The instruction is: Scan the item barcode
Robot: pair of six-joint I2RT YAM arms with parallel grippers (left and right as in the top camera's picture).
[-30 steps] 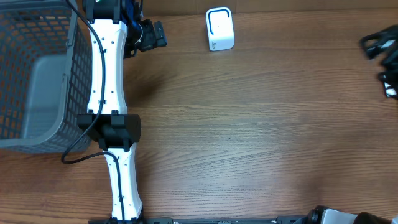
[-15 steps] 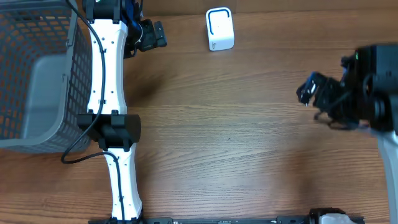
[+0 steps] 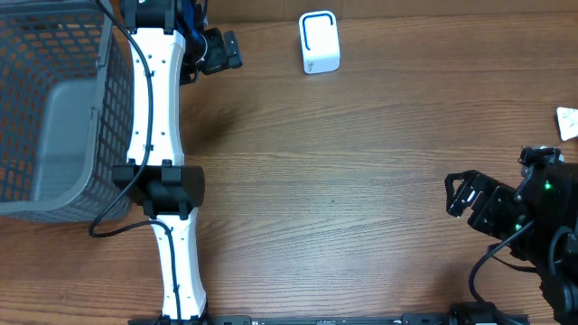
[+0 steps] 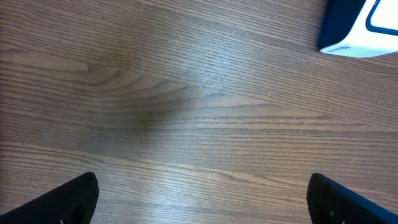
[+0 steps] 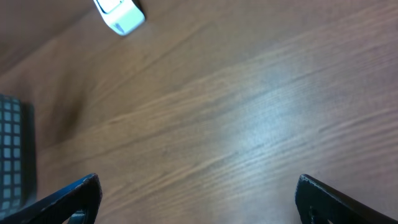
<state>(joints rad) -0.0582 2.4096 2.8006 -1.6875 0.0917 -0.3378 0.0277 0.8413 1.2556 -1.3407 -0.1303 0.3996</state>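
1. At the left gripper [image 3: 230, 50]: spread wide, gripping nothing, hanging high over the wooden table [image 3: 361, 181] and pointing toward the white box [image 3: 319, 42].
2. Ahead of that gripper and a little apart from it: the white box, standing on the wood, touched by neither finger.
3. In the left wrist view: pushed up into the far corner beyond one dark fingertip [image 4: 339, 199], showing a dark blue side and a white top with a blue line.
4. Behind the left gripper, on the other side of its white arm [image 3: 153, 108]: a grey mesh basket [image 3: 36, 54], close against the arm.
5. At the right gripper [image 3: 459, 196]: also opened wide, clamped on nothing, hanging over bare wood.
6. Well apart from the right gripper, far ahead and off to one side: the same white box, small at the top of the right wrist view.
7. Behind the right gripper, at the table's right edge: a small white piece [image 3: 569, 123], cut off by the frame, too little in view to tell what.
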